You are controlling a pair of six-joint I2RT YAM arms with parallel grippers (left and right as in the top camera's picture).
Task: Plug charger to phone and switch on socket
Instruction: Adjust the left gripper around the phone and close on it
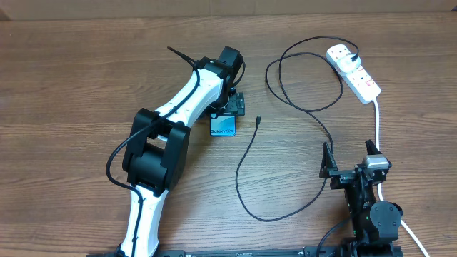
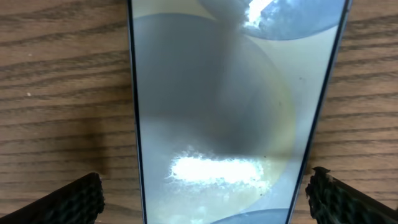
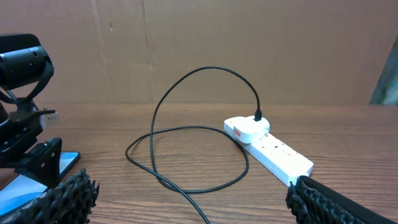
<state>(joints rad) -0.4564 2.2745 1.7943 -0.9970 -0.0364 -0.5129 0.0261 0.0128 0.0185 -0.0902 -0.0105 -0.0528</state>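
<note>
The phone lies flat on the wooden table, its pale screen filling the left wrist view. My left gripper hovers right over it, open, with one finger on each side of the phone's long edges and a gap to both. The white socket sits at the back right with the charger's white plug in it. The charger cable loops across the table, and its connector tip lies loose just right of the phone. My right gripper stands open near the front right, empty.
The socket's thick white lead runs down past the right arm. In the right wrist view the cable loops lie on the table ahead, with the socket to the right and a brown cardboard wall behind.
</note>
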